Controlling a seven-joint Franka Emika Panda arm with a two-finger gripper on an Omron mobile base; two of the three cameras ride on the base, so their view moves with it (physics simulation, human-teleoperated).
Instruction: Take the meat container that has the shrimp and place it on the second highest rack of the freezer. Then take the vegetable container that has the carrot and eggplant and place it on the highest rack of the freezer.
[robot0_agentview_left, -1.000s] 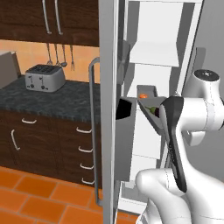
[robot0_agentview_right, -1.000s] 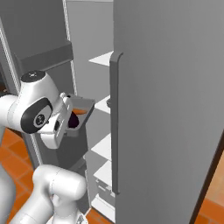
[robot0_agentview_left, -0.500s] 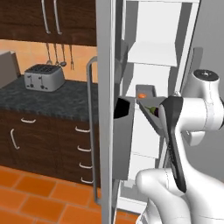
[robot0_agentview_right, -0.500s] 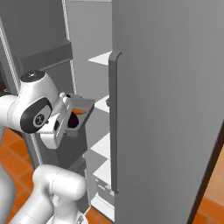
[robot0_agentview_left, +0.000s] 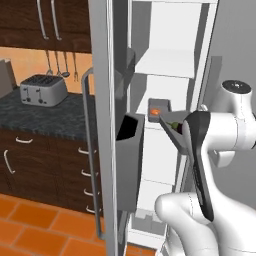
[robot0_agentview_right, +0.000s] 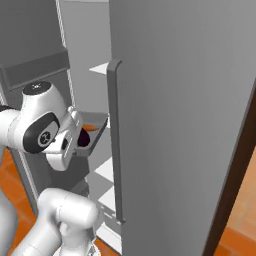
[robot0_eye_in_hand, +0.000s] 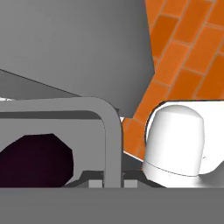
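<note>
The vegetable container is a grey tray held in front of the open freezer. My gripper is shut on its rim. The dark purple eggplant lies inside, also visible as a dark eggplant beside my hand. A sliver of orange carrot shows at the tray's far side. In the left base view the tray pokes out from behind my forearm. The shrimp lies in its small grey tray on a white freezer shelf, below the upper shelf.
The grey freezer door stands open on the left with dark bins and a long bar handle. A second grey door with its handle is close on the right. A toaster sits on the dark counter.
</note>
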